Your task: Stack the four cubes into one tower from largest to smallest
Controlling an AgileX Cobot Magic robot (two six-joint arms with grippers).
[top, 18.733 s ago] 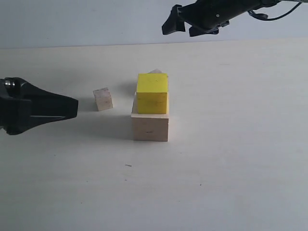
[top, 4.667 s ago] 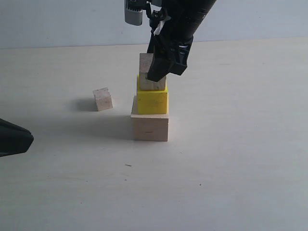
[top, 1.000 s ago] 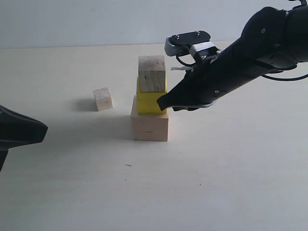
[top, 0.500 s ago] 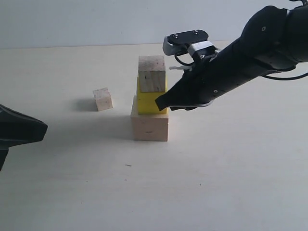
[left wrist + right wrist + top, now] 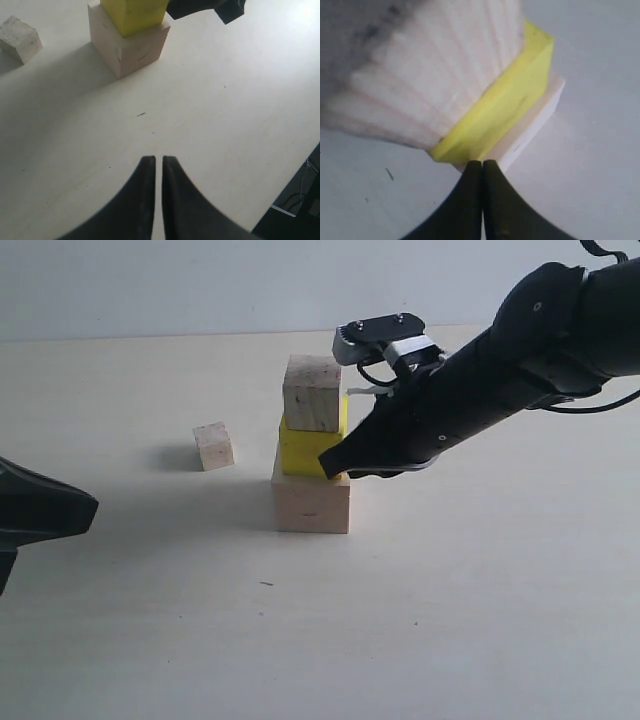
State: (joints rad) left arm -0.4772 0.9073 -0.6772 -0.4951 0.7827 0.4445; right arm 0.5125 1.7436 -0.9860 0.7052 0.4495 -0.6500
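Observation:
The tower stands mid-table: a large pale wood cube [image 5: 312,504] carries the yellow cube [image 5: 303,450], which sits skewed and slightly left of square. A small pale cube [image 5: 311,393] rests tilted on top of it. The other small cube [image 5: 214,445] lies alone on the table to the left. My right gripper [image 5: 336,463] is shut and empty, its tip against the yellow cube's lower right edge [image 5: 500,117], just above the base cube [image 5: 540,117]. My left gripper [image 5: 60,510] is shut and empty, well above the table at the left edge, well short of the tower [image 5: 127,47].
The pale table [image 5: 450,620] runs to a light wall at the back. In the left wrist view the table's edge [image 5: 295,165] drops off to a dark floor. The right arm [image 5: 520,360] slants across the area right of the tower.
My right gripper has slid left into the yellow cube. That cube and the small cube on it have turned and shifted slightly left on the base. The left gripper shifted a little earlier on and is now still.

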